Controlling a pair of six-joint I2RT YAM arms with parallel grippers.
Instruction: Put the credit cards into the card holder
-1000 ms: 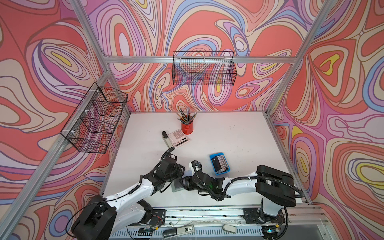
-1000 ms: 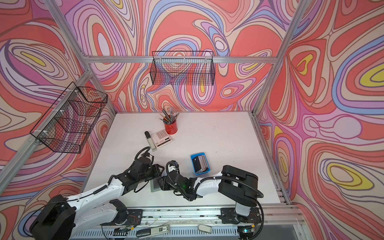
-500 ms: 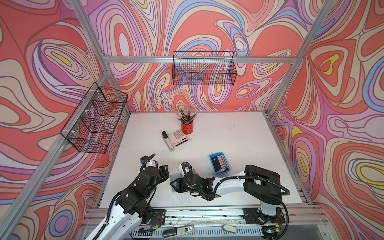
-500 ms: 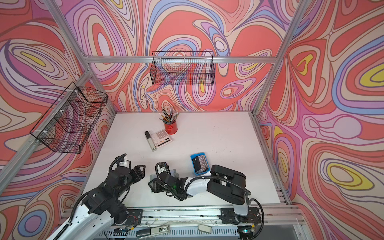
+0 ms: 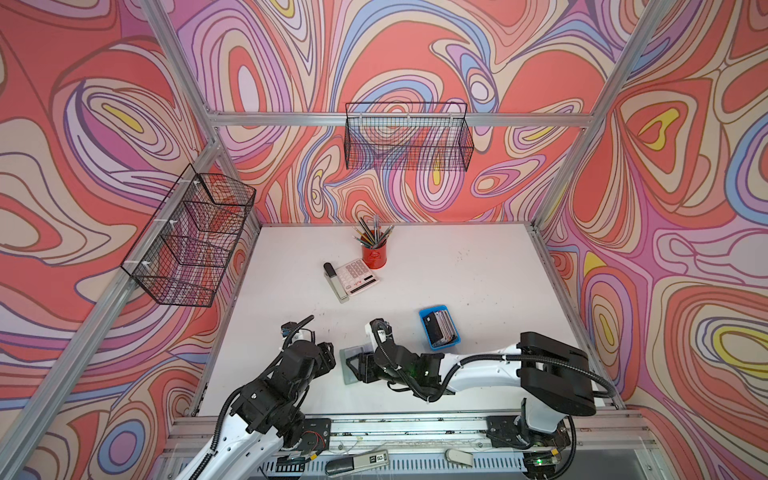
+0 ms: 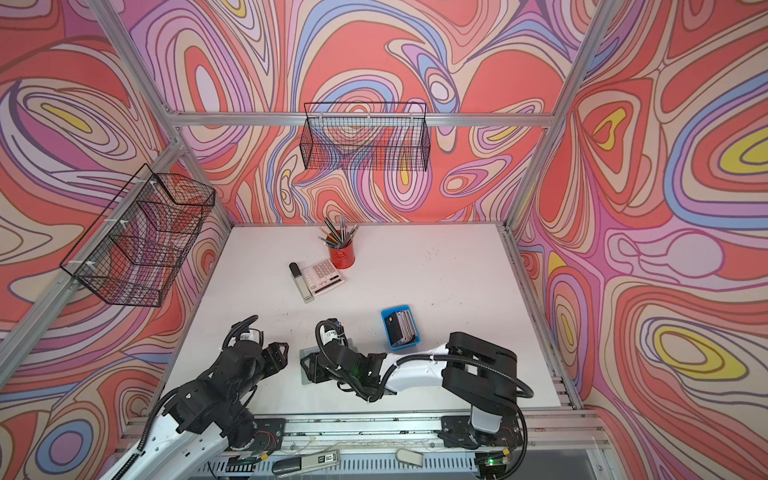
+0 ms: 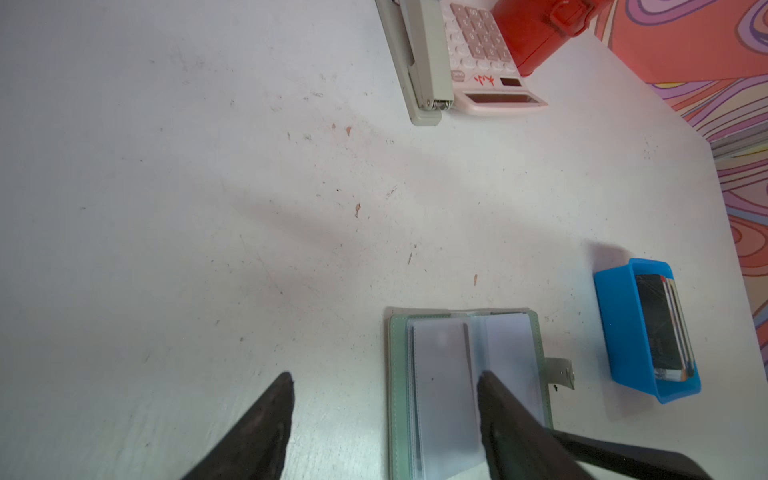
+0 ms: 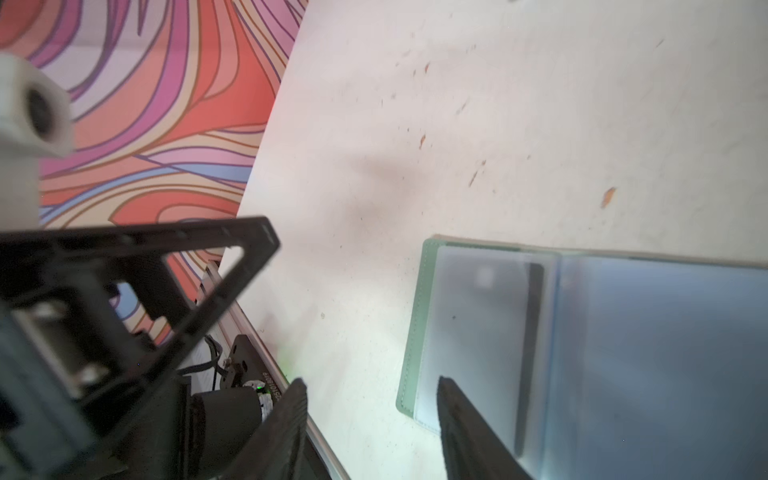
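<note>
The card holder [image 5: 345,374] [image 6: 305,376] lies open and flat near the table's front edge, its pale green cover and clear sleeves [image 7: 440,374] [image 8: 478,332] facing up. A card shape shows through one sleeve. The credit cards [image 5: 440,332] [image 6: 401,330] [image 7: 660,328] stand on edge in a blue tray, a dark one in front. My right gripper [image 5: 353,368] [image 6: 311,365] [image 8: 371,382] is open at the holder's edge, one finger over a sleeve and the other over bare table. My left gripper [image 5: 328,354] [image 6: 282,351] [image 7: 384,378] is open just left of the holder and holds nothing.
The blue tray [image 5: 424,328] [image 7: 611,324] sits right of the holder. A calculator [image 5: 357,276], a stapler [image 5: 334,282] and a red pencil cup [image 5: 374,255] stand further back. Wire baskets [image 5: 407,141] hang on the back and left walls. The front rail [image 5: 415,424] runs just below the arms.
Both grippers have opened. The left arm has pulled back from the holder toward the front left. The right gripper has risen a little over the holder's edge.
</note>
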